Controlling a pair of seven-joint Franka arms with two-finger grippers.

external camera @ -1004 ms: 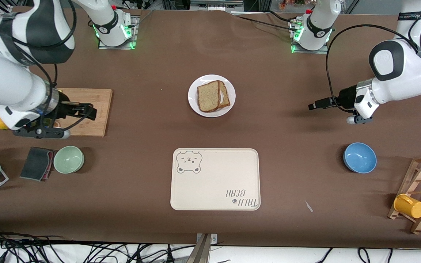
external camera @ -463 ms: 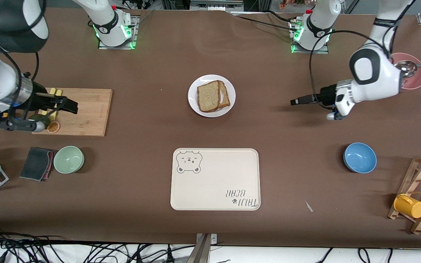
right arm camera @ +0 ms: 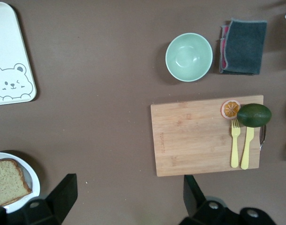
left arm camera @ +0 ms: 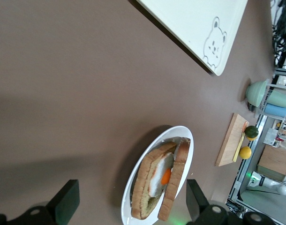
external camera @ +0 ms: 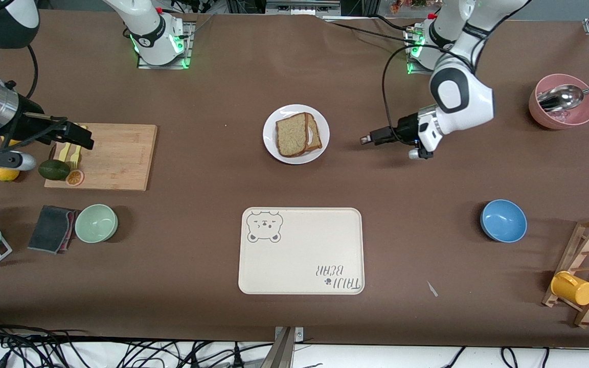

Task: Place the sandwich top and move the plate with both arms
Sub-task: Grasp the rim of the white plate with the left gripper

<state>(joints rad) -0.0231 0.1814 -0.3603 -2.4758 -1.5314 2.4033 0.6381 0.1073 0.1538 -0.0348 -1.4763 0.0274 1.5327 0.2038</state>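
Front view: we log the sandwich top (external camera: pixel 291 135) already lying on the egg slice on the plate (external camera: pixel 274 148), left end effector (external camera: pixel 368 139) beside it, right end effector (external camera: pixel 82 139) over the cutting board (external camera: pixel 120 158). Left wrist view: fingers (left arm camera: pixel 68 201) spread, empty. Right wrist view: fingers (right arm camera: pixel 63 192) released; we judge an uneven two-sided lift could tip the plate and slide the bread off.

The sandwich top (external camera: pixel 291 134) covers most of the egg slice (external camera: pixel 315 133); only a strip peeks out at 3 o'clock. In the right wrist view, the plate (right arm camera: pixel 26 174) is cut off by the edge.
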